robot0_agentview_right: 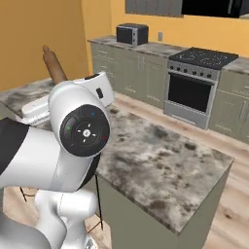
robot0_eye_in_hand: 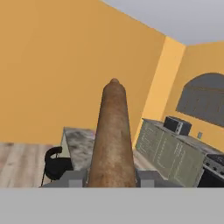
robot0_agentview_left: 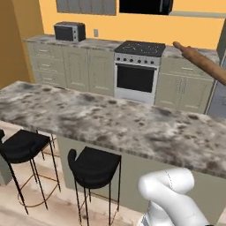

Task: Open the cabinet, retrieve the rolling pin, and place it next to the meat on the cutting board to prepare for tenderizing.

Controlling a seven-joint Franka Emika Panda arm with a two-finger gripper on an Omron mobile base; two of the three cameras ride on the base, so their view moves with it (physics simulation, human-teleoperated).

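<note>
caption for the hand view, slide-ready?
Gripper shut on the rolling pin, which points up and away toward the orange wall.

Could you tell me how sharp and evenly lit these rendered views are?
Left base view: flat light, slightly soft, no visible stool shadows. Right base view: dull sheen on the white arm. Hand view: the brown wooden rolling pin looms close, foreshortened and a little blurred, between the gripper fingers.

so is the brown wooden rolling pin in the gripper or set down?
In the gripper: the brown wooden rolling pin rises between both dark fingertips, held in the air above the marbled grey island counter.
</note>
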